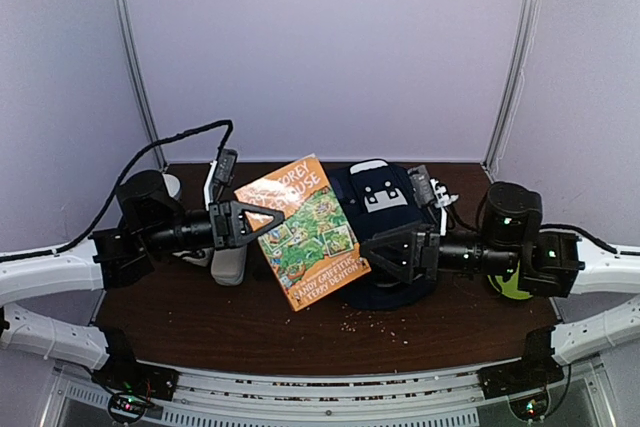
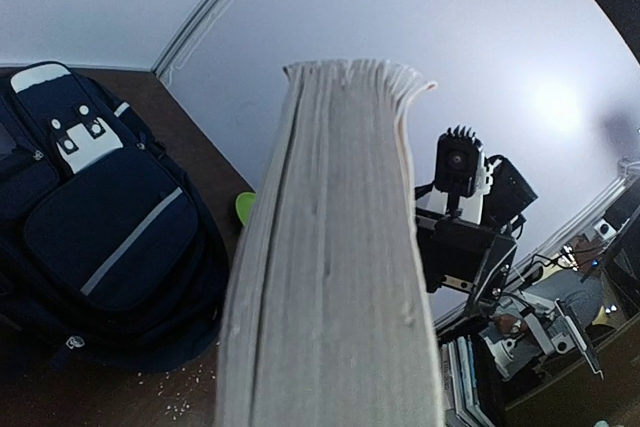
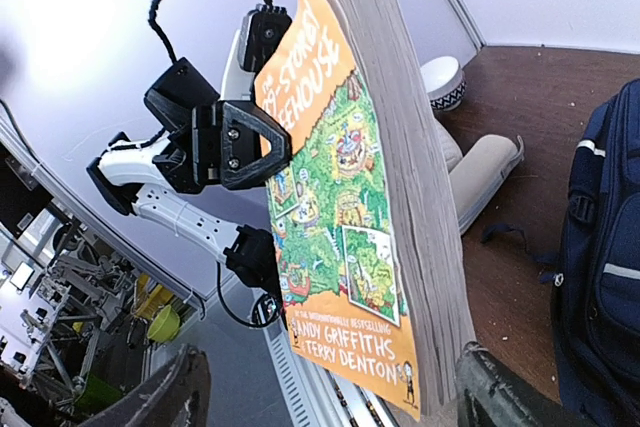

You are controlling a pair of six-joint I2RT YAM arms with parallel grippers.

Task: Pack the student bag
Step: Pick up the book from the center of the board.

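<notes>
While the left gripper clamps the orange book by its left edge at frame centre, the right gripper hangs with fingers spread over the student bag, which lies centre-right on the table.

The book in the left end effector has a glossy cover and rough paper edges. Beside it, the backpack is matt cloth.

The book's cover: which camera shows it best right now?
Right wrist. The book fills that frame with its orange cover turned to the lens, lettering legible. Top external shows the whole cover too, but small, beside the student bag. Left wrist sees only the page edges.
</notes>
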